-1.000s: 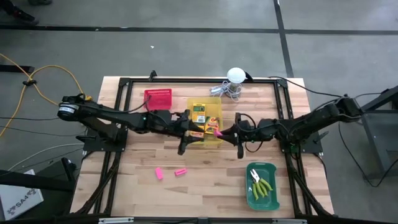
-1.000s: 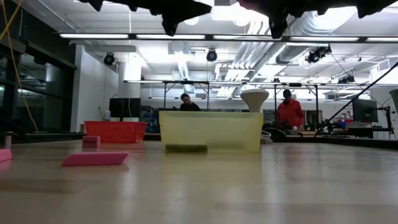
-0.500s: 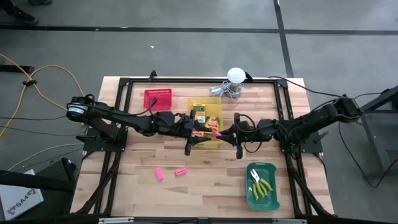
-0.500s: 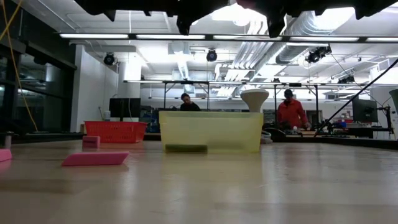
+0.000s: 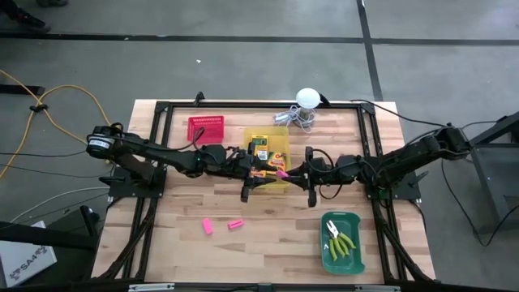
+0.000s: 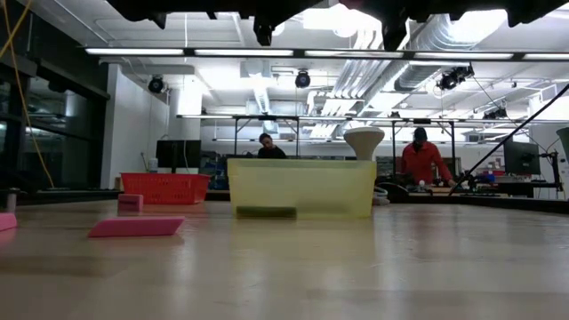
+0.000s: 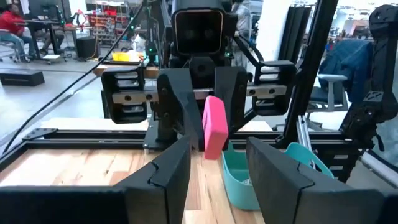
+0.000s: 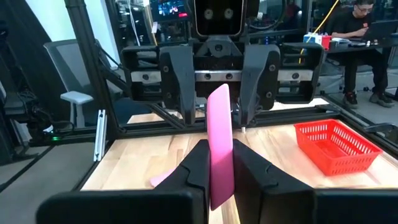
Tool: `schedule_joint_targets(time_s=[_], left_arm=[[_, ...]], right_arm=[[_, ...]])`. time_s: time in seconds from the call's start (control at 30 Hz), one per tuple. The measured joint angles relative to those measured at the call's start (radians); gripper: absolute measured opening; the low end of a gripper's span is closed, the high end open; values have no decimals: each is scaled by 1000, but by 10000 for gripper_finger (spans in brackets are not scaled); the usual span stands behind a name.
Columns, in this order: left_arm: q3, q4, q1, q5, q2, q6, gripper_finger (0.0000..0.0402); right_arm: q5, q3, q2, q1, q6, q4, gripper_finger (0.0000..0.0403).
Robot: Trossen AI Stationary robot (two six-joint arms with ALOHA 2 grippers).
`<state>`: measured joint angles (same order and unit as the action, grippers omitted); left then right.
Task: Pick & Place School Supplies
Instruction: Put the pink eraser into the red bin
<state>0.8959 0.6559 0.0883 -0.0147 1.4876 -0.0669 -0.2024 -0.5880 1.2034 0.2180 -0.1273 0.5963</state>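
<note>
Lighting is even overhead fluorescent; high view is bright w/ only soft, short shadows under the arms on the table point(image 5: 203, 243). Low view is backlit: ceiling light strips point(image 6: 213, 52) blow out w/ glare, arm parts at the top edge go to black silhouette, and the near tabletop plus pink eraser block point(image 6: 135, 228) are soft/out of focus. Wrist views: near fingers point(image 7: 163, 180) blurred, bg sharper, some wide-angle stretch at the edges, windows in the left wrist bg overexposed.

2 dark, slim, jointed arms; left arm point(image 5: 154, 154) has a silver cap at 9 o'clock. Black angular fingers point(image 7: 168, 171), screwed plates.
</note>
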Motion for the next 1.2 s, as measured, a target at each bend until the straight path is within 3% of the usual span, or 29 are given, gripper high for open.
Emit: schedule_joint_targets(time_s=[0.67,1.2], left_arm=[[0,83,-15,0,0,1,149],[-1,223,-16,-37,71,-8,149]], right_arm=[[0,0,0,-5,50,54,33],[1,0,0,-5,61,73,33]])
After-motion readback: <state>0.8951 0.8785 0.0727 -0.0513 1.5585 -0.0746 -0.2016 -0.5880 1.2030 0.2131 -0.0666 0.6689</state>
